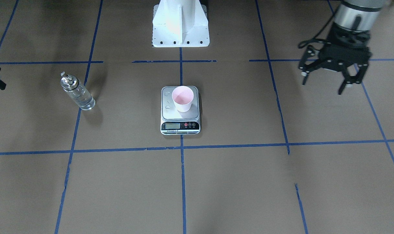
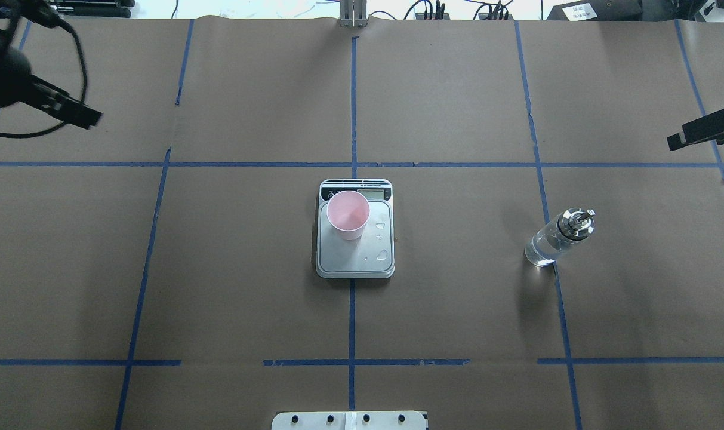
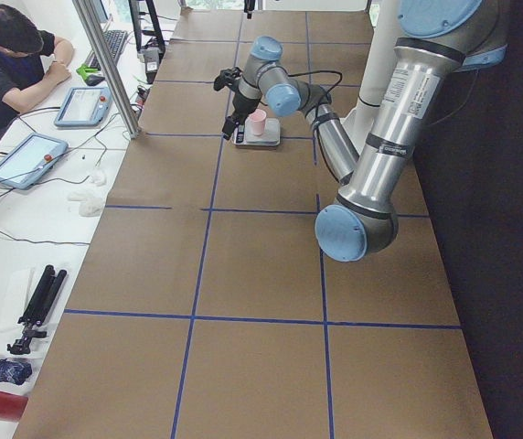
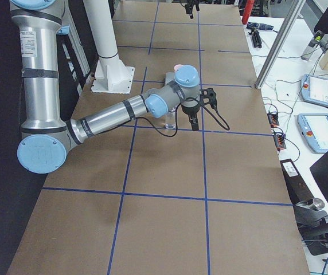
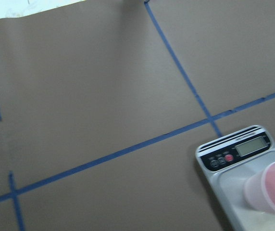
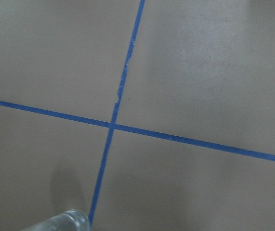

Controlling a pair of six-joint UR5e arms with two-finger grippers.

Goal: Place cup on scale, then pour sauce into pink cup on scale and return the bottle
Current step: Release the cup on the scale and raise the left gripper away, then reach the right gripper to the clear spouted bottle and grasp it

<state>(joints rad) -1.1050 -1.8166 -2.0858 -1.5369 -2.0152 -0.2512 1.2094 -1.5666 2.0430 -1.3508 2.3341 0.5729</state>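
cup [image 2: 348,214] on scale [image 2: 362,263] | bottle [image 2: 554,239] upright, inward of right jaws, right arm nearer | right jaws: cannot tell | left jaws: wide, empty

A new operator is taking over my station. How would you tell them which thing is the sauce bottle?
Start at the silver-grey scale in the middle of the brown table; the pink cup stands on it. Move toward the robot's right side to a blue tape line, where the bottle stands upright and alone. It is the only clear glass thing there, topped by a silver metal pourer cap.
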